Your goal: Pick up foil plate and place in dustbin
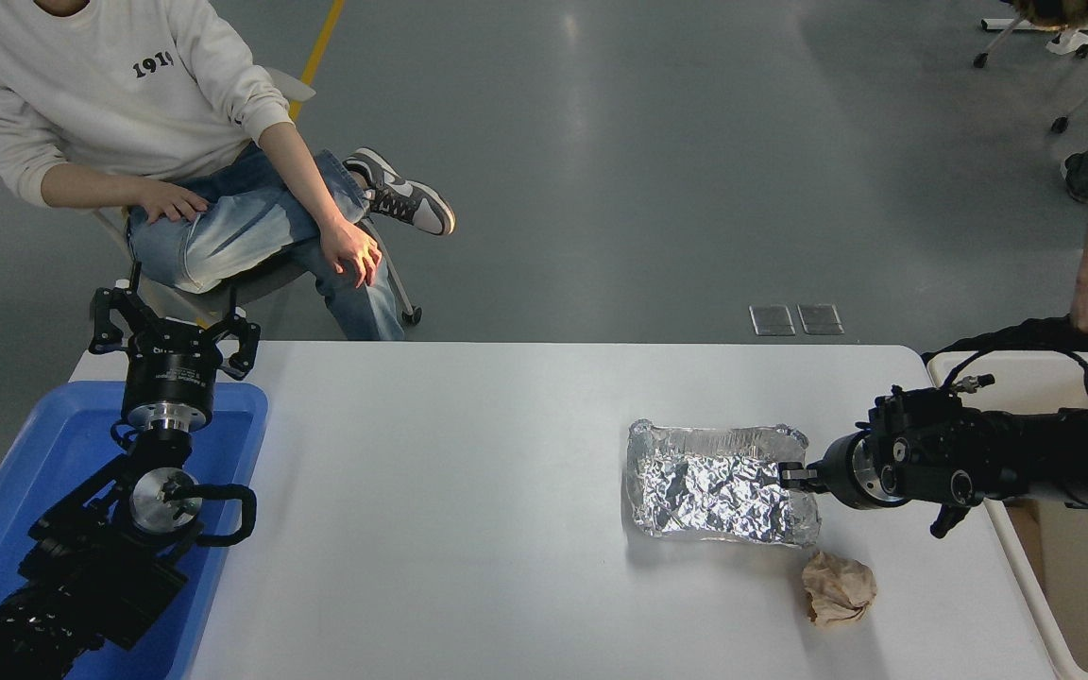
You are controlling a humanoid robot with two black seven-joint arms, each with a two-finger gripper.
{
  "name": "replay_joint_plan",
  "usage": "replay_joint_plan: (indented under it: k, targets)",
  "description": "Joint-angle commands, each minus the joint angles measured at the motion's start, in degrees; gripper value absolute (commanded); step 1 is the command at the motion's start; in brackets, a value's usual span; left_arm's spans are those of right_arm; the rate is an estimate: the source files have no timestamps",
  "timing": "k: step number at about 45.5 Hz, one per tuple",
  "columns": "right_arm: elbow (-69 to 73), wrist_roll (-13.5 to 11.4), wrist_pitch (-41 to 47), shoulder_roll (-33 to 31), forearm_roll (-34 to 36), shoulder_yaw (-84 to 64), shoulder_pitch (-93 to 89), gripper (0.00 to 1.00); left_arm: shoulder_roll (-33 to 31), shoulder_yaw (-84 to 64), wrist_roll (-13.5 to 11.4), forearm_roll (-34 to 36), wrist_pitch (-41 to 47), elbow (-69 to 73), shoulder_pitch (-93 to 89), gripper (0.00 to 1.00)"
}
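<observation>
Bright, even overhead light. Broad pale glare streaks on the grey floor (591, 142) at far centre. Foil plate (714, 484) throws sharp specular glints. Soft short shadows under it and the brown paper ball (837, 587) on the white table (459, 491). Focus sharp throughout, no motion blur.

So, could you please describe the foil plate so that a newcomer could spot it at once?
On the white table, look at the right half, right at the tip of the right gripper. The foil plate is the shiny, crinkled silver tray with a raised rim, unlike the small brown paper ball beside it.
</observation>
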Motion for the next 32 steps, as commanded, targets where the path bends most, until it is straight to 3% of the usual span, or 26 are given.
replay_joint_plan:
  k: [1,7,14,20,32]
  targets:
    - [16.16,0.07,1.23,-9.52,0.04,-8.23,19.05,0.0,0.0,0.0,-0.05,0.0,-0.01,0.0,0.01,0.99]
    - [24.34,0.34,9.05,-15.24,0.13,-15.08,36.18,0.0,0.0,0.0,0.03,0.0,0.08,0.0,0.01,0.99]
    - [32.52,0.51,18.44,-15.33,0.57,-20.89,55.61,0.0,0.0,0.0,0.03,0.0,-0.01,0.09,0.1,0.99]
    - [32.88,0.78,28.03,-14.89,3.9,-20.45,61.78,0.0,0.0,0.0,0.03,0.0,-0.01,0.0,0.1,0.99]
    - [32.26,0.25,28.92,-14.63,4.35,-25.45,63.01,0.0,0.0,0.0,0.03,0.0,-0.01,0.0,0.1,0.99]
